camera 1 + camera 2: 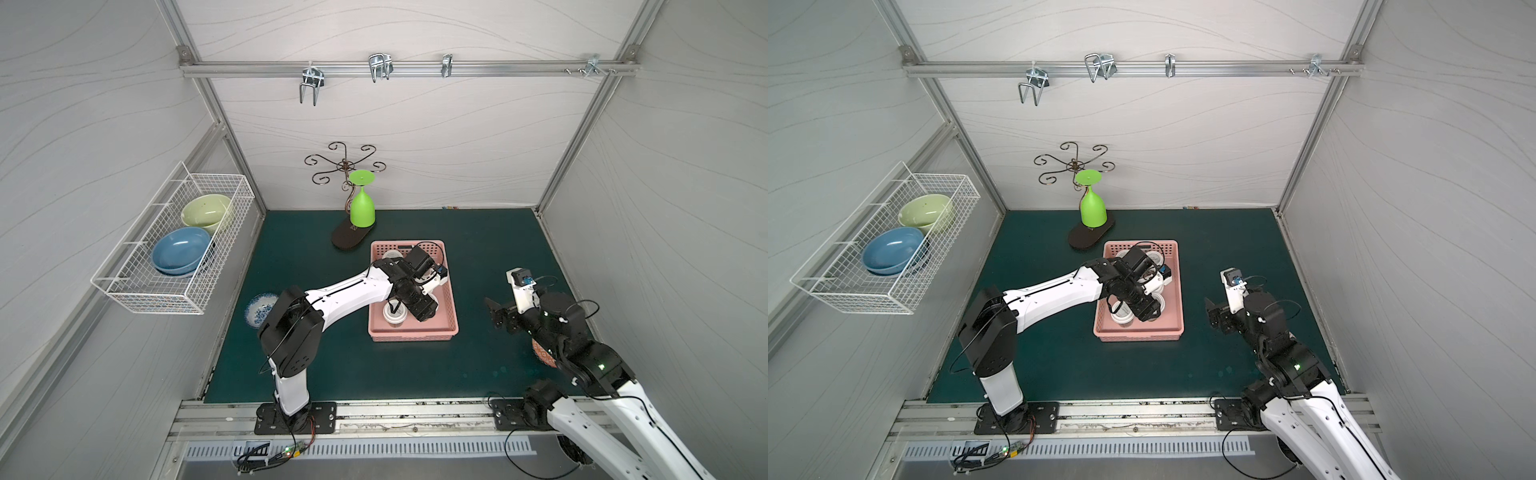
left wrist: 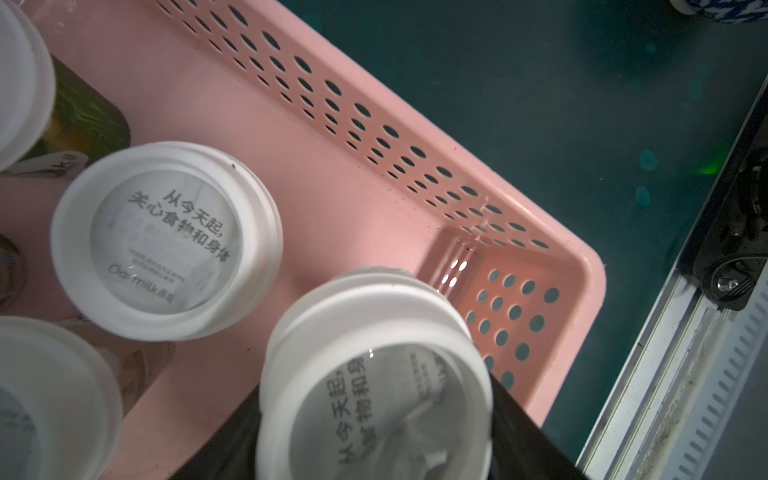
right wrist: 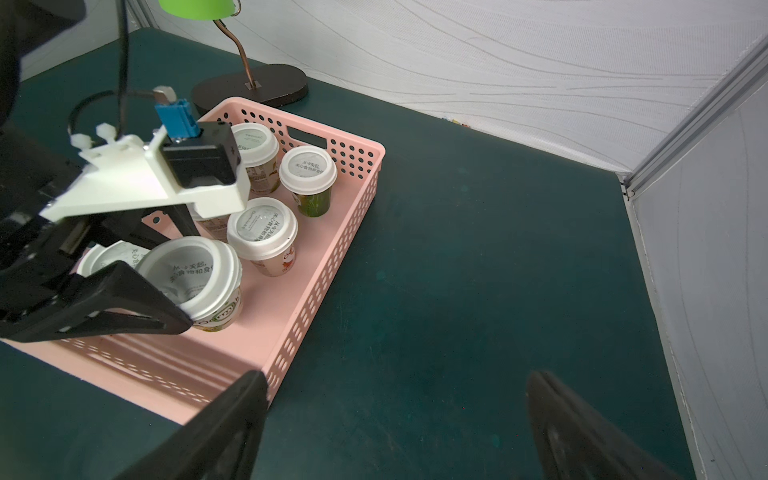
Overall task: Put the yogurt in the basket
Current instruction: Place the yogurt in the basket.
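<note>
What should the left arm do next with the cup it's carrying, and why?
Probably open the left gripper and let go. It is shut on a yogurt cup that already sits low inside the pink basket's walls, in a free spot beside the nearest standing cup. The held cup is tilted a little, so it may rock as it settles.

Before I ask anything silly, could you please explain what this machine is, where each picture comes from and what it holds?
Two robot arms stand at a dark green table, each ending in a two-fingered gripper. Two pictures look down from overhead; the other two come from cameras on the wrists. The left gripper is shut on a yogurt cup within the pink basket, among other cups. The right gripper hangs open beside the basket. A green glass on a rack and a patterned dish stand nearby.
</note>
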You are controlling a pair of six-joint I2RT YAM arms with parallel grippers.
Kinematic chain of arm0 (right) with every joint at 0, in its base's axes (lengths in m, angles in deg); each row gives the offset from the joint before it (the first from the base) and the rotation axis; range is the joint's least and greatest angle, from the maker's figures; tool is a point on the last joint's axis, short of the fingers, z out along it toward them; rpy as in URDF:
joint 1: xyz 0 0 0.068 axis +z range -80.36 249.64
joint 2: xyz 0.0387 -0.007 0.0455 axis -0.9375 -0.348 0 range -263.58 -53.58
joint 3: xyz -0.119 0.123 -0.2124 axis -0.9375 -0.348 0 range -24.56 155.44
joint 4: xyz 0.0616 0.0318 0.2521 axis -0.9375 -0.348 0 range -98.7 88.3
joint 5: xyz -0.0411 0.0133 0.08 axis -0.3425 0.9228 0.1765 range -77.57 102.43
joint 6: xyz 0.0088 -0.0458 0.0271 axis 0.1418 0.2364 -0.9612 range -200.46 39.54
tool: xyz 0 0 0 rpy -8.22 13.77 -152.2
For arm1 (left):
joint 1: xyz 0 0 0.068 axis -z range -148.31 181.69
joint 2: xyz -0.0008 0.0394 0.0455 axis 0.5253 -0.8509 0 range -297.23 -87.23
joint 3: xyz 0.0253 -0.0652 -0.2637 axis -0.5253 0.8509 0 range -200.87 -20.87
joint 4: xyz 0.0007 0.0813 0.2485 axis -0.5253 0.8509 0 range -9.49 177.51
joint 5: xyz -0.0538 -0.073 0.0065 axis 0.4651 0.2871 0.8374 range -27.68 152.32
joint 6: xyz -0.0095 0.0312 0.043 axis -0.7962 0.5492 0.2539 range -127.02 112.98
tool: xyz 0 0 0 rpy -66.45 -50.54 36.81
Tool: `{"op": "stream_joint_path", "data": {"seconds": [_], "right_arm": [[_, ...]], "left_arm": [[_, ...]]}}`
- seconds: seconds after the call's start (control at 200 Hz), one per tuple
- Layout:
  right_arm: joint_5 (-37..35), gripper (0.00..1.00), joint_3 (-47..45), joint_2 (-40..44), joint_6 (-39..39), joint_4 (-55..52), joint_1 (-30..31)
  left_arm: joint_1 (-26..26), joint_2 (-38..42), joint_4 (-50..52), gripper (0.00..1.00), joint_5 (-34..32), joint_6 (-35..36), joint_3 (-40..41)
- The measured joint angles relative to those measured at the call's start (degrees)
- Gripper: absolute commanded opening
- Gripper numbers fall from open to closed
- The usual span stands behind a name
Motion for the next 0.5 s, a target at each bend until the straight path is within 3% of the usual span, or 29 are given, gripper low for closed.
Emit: {"op": "stream_joint_path", "data": {"seconds": [0.19, 0.5], "right_arm": [[0.3, 0.99, 0.0, -0.1, -0.1, 0.0, 0.0], [0.8, 0.99, 0.0, -0.5, -0.3, 0.0, 0.0]], "left_arm": [[0.0, -1.4, -1.6, 0.56, 0.0, -0.6, 1.7], [0.0, -2.8, -2.4, 0.73, 0.2, -1.7, 1.7]]}}
